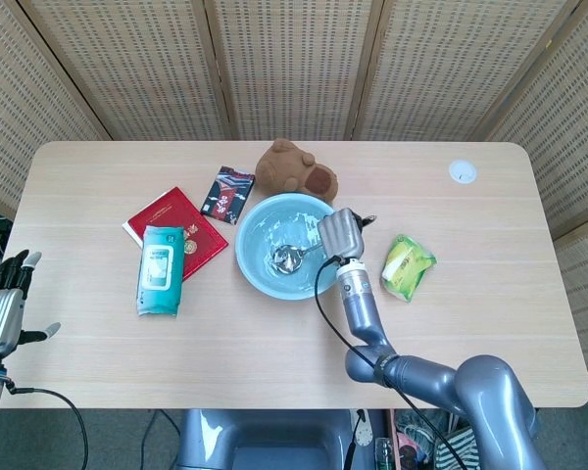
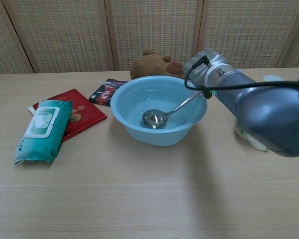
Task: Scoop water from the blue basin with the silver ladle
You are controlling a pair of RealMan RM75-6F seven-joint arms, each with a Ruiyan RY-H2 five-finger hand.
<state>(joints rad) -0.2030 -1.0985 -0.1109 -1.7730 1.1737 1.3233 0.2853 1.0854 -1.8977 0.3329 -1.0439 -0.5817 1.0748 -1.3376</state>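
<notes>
The blue basin (image 1: 258,223) (image 2: 127,113) sits mid-table with water in it. The silver ladle (image 1: 288,258) (image 2: 155,118) lies with its bowl low in the basin and its handle slanting up to the right rim. My right hand (image 1: 338,233) (image 2: 203,64) grips the handle's end just beyond that rim. My left hand (image 1: 2,302) hangs off the table's left edge, fingers apart, holding nothing; the chest view does not show it.
A brown plush toy (image 1: 292,169) (image 2: 154,63) sits right behind the basin. A teal wipes pack (image 1: 162,268) (image 2: 42,129), a red booklet (image 1: 179,220) and a dark packet (image 1: 230,193) lie left of it. A green packet (image 1: 409,265) lies to the right, a white disc (image 1: 462,171) far right.
</notes>
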